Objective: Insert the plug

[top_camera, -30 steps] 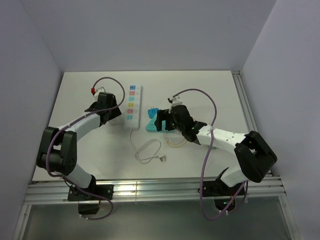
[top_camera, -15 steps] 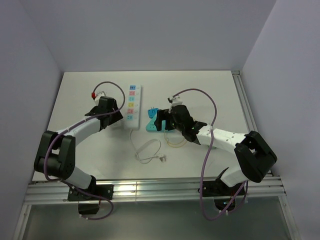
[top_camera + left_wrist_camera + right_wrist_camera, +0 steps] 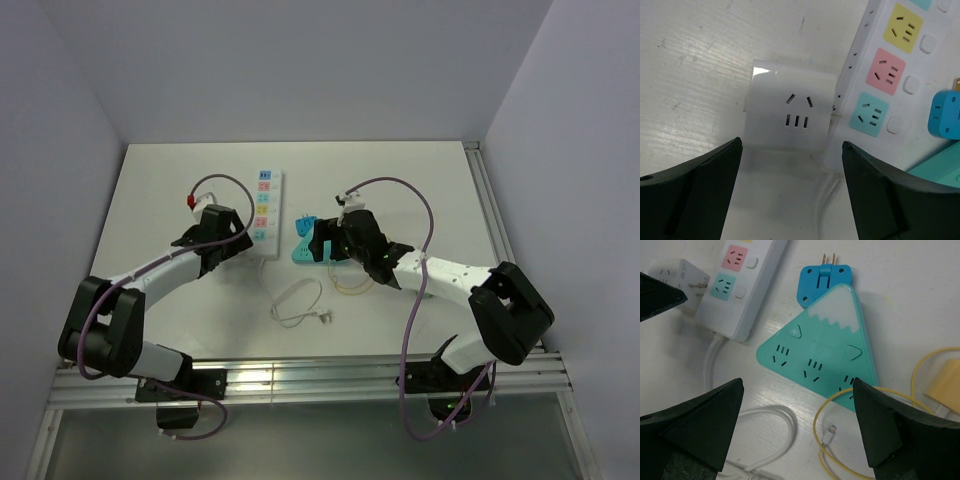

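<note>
A white power strip (image 3: 266, 200) with coloured sockets lies at the table's middle. A white plug adapter (image 3: 790, 110) lies face up on the table against the strip's left side, by the teal socket (image 3: 869, 114). My left gripper (image 3: 790, 150) is open, its fingertips flanking the adapter's near edge with a gap on each side. A blue plug (image 3: 822, 280) with bare prongs sits at the tip of a teal triangular socket block (image 3: 825, 350). My right gripper (image 3: 797, 390) hangs open over that block's near edge, holding nothing.
A coiled white cable (image 3: 295, 300) runs from the strip toward the table's front. A yellow cable (image 3: 352, 285) with a yellow charger (image 3: 940, 390) lies right of the triangular block. Walls close in the table on the left, back and right.
My left gripper has slid toward the front and slightly right along the strip, and its jaws have opened wider. The right arm has stayed still.
</note>
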You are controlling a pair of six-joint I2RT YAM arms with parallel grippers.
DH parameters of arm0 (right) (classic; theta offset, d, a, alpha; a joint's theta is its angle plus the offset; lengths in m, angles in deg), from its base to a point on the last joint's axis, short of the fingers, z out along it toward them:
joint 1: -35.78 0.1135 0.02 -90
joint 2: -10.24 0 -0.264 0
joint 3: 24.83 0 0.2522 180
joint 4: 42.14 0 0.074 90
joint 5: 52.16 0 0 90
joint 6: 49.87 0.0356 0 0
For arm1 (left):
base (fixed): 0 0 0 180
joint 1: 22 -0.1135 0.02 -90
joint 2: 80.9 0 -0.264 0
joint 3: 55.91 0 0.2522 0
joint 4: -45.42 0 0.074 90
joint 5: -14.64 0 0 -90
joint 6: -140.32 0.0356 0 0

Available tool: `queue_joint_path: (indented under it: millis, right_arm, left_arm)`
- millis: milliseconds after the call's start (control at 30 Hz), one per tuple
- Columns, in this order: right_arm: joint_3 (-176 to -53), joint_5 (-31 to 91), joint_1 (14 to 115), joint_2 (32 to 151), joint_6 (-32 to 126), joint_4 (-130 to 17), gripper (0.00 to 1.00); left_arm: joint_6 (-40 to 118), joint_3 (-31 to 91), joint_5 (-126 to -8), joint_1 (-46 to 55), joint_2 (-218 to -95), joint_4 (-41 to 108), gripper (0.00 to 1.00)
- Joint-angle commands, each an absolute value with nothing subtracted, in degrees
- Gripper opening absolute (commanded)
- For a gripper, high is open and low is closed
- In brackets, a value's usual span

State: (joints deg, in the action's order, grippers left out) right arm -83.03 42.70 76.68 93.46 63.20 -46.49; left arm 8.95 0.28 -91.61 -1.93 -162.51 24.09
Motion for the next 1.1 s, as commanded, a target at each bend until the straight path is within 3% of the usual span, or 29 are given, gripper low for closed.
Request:
queue_joint_path:
  millis: [0, 233, 400, 533, 633, 900, 1067]
  right_arm:
    - [-82.8, 42.94, 77.0, 92.06, 62.55, -45.44, 0.96]
    - [-82.53, 43.2, 76.91, 91.54, 62.55, -45.44, 0.96]
    - [-82.44, 43.12, 76.91, 91.27, 62.54, -45.44, 0.96]
    - [-82.36, 42.76, 77.0, 91.27, 62.55, -45.44, 0.96]
    - [-82.53, 42.67, 77.0, 91.45, 62.55, -45.53, 0.96]
    - [-81.31, 38.38, 77.0, 90.66, 61.93, -42.56, 0.96]
    - [-77.88, 27.75, 77.17, 87.85, 61.4, -36.4, 0.96]
  left_arm:
    - [9.71, 2.49, -95.04, -1.79, -162.28, 24.02, 0.86]
    - [9.98, 7.85, -99.52, -1.79, -168.96, 21.55, 0.81]
    - [9.01, 7.51, -97.95, -1.79, -169.24, 21.99, 0.47]
    - [3.32, 3.92, -98.03, -1.52, -167.83, 21.73, 0.39]
    - [-0.73, 2.58, -99.17, -1.0, -167.12, 19.37, 0.26]
    - [-0.84, 2.85, -99.01, 2.61, -162.57, 14.79, 0.26]
    - [0.84, 5.65, -94.0, 2.52, -157.74, 11.27, 0.26]
